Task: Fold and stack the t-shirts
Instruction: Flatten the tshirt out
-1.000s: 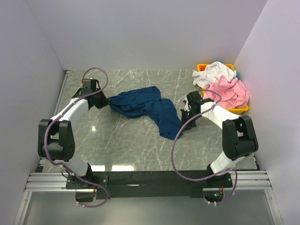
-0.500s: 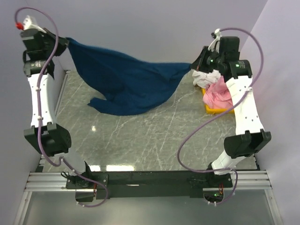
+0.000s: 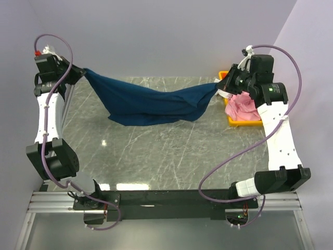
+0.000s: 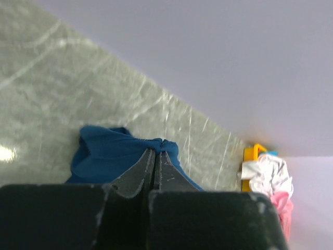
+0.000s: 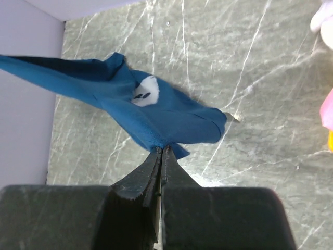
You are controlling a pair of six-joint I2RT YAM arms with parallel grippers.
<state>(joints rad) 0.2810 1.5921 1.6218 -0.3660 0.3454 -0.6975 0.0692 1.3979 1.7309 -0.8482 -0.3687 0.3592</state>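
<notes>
Top external view: both my arms are raised and spread wide, and the dark navy t-shirt [image 3: 156,104] is strung between my two claws. My left claw [image 3: 83,73] is clenched on one end of the cloth, up by the far left corner. My right claw [image 3: 221,85] is clenched on the other end, at the far right. Between them the shirt sags in a shallow curve, and a broad fold hangs from its middle toward the desk [image 3: 156,156]. I cannot tell whether that fold touches the marble.

Just beside my right claw, on its outer side, sits the yellow bin [image 3: 242,123] with the pink t-shirt [image 3: 242,102] heaped in it. A bit of the white t-shirt [image 3: 225,94] shows right under that claw.

Through the left wrist camera, my left claw [image 4: 156,154] has its fingers pressed flat together, with navy cloth [image 4: 104,156] pinched at the tips and spreading out beyond them. Far past the tips, to their right, the bin [image 4: 248,154] holds the white shirt [image 4: 265,174] and the pink one [image 4: 284,208].

Through the right wrist camera, my right claw [image 5: 160,151] is likewise shut tight on an edge of the navy shirt [image 5: 171,122]. The cloth runs away from the tips to the left, above the desk [image 5: 260,78]. Its white-and-black chest print [image 5: 143,91] faces up, a little beyond my fingertips.
</notes>
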